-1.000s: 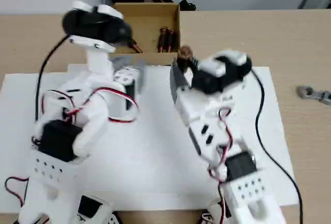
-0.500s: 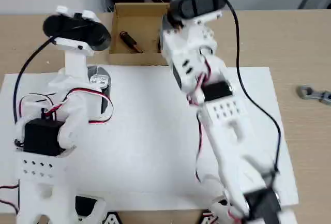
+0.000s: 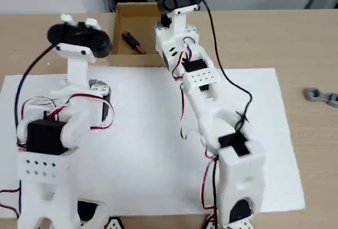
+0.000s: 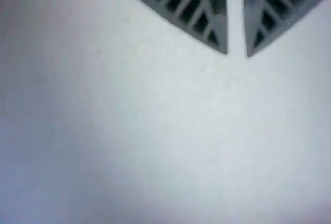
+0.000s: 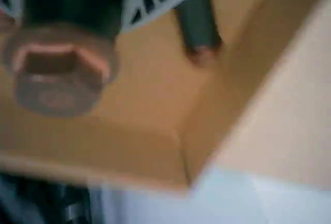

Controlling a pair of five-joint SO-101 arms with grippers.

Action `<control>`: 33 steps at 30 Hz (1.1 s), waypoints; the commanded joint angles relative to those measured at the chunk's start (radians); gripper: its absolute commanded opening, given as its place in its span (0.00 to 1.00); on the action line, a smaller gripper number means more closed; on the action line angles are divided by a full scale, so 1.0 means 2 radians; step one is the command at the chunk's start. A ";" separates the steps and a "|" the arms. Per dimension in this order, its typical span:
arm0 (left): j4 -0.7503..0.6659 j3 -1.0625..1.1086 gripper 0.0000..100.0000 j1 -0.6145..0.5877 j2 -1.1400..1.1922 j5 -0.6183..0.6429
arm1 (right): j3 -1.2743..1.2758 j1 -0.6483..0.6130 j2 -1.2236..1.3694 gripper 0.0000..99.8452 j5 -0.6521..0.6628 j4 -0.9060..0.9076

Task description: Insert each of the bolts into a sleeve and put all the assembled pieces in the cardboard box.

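Status: right pincer is positioned over the cardboard box and closed on an assembled piece, its hex bolt head seen below a dark sleeve. A dark loose piece is seen inside the box near a corner. A boxed piece is laid on the box floor. Left pincer is held just above the white sheet, closed to a thin slit, nothing gripped.
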 commanded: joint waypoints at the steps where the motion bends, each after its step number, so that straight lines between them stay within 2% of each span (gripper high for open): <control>1: -0.002 0.001 0.01 -0.002 -0.005 -0.002 | -0.073 0.004 0.039 0.00 0.005 -0.014; 7: -0.007 0.002 0.01 -0.002 -0.005 -0.003 | -0.114 0.001 0.099 0.00 0.006 -0.013; 13: -0.009 0.003 0.01 -0.002 -0.005 -0.003 | -0.117 0.001 0.103 0.01 0.004 -0.013; 15: -0.009 0.003 0.01 -0.002 -0.005 -0.003 | -0.117 0.001 0.103 0.05 0.005 -0.013; 19: -0.007 0.003 0.01 -0.002 -0.005 -0.003 | -0.117 0.000 0.103 0.23 0.003 -0.013; 21: -0.007 0.003 0.01 -0.002 -0.005 -0.003 | -0.117 -0.002 0.103 0.28 0.003 -0.011; 29: -0.007 0.003 0.01 -0.002 -0.005 -0.003 | -0.114 -0.012 0.069 0.28 0.003 -0.008; 31: -0.007 0.003 0.01 -0.002 -0.005 -0.003 | -0.114 -0.012 0.048 0.25 0.003 0.004; 33: -0.007 0.003 0.01 -0.002 -0.005 -0.003 | -0.114 -0.013 0.020 0.17 0.003 0.039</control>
